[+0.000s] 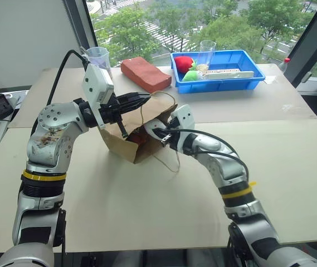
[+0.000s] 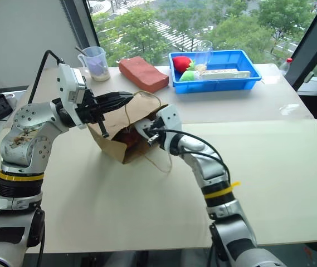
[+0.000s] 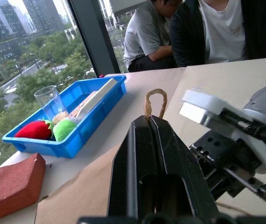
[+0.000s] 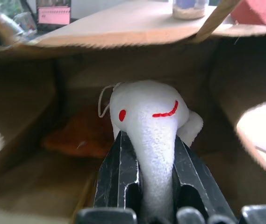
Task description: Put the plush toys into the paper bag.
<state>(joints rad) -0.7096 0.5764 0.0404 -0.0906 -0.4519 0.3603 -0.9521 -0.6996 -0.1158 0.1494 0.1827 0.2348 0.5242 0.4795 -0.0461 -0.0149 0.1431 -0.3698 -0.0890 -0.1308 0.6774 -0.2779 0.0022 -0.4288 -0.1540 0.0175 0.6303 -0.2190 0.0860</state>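
While you scan the pale table (image 1: 292, 161), note it sits by big windows w/ trees outside; a red brick block (image 1: 145, 73), measuring cup (image 1: 98, 57) and blue tray (image 1: 228, 83) stand at the far edge. Paper bag (image 1: 126, 146) lies on its side mid-table, mouth toward you. Left gripper (image 3: 154, 122) is closed tight on a bag handle (image 3: 155, 100). Right gripper (image 4: 147, 140) is inside the mouth, jaws narrow, pinching the white plush toy (image 4: 147, 112). Right wrist cam adds the orange-brown toy (image 4: 83, 136) deep in the bag; left wrist cam shows seated people (image 3: 189, 30).
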